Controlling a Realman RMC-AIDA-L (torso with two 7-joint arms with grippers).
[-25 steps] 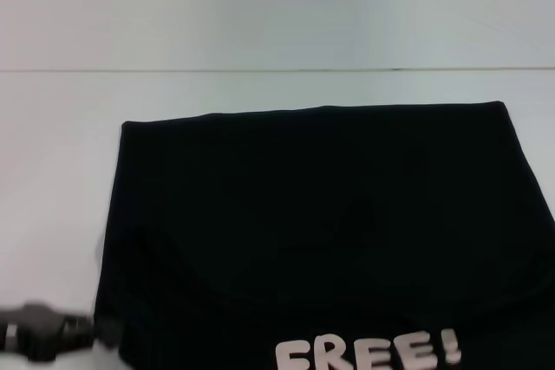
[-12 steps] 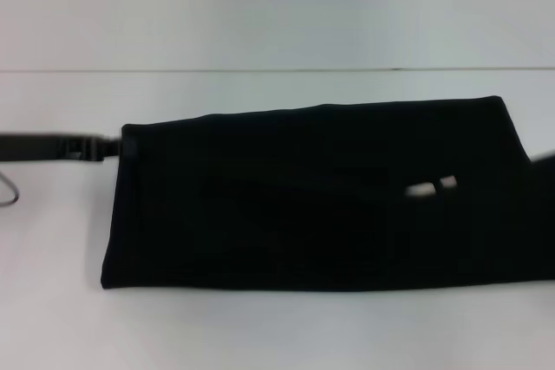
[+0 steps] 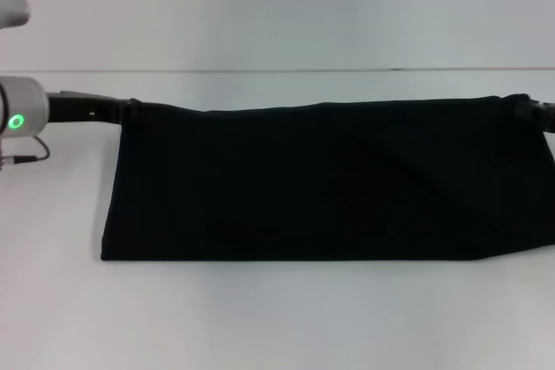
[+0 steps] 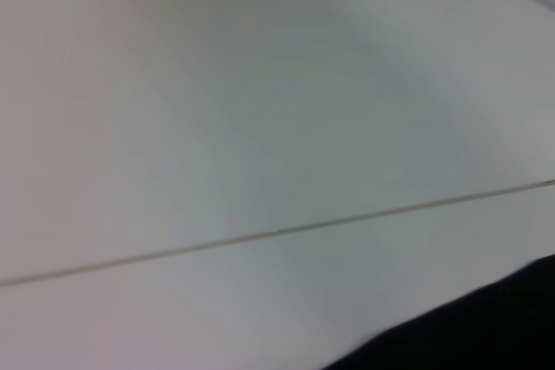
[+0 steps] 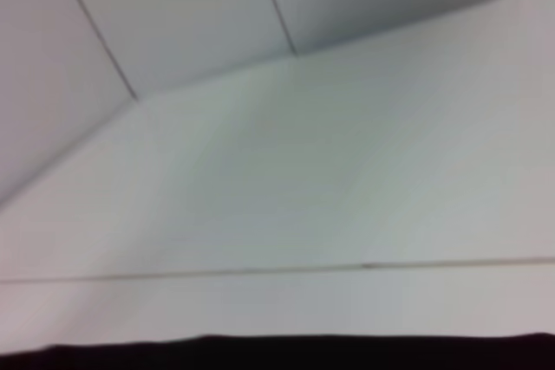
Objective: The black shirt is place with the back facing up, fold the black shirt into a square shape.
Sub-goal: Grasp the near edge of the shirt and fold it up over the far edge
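Observation:
The black shirt (image 3: 321,184) lies folded in a long, wide band across the white table. My left gripper (image 3: 124,112) is at the band's far left corner and is shut on the cloth. My right gripper (image 3: 525,110) is at the far right corner, also shut on the cloth, and is partly cut off by the picture's edge. The far edge of the shirt runs taut between the two grippers. A dark strip of the black shirt (image 4: 486,327) shows in the left wrist view. Another strip of the black shirt (image 5: 303,354) shows in the right wrist view.
The white table (image 3: 260,318) shows bare in front of the shirt and to its left. My left arm's silver wrist with a green light (image 3: 17,119) and a thin cable sit at the far left. The wall rises behind the table's far edge (image 3: 277,69).
The raised near hem with white lettering has been carried away from me and laid over the far edge. The shirt is now a narrower band. Both grippers moved to the far corners.

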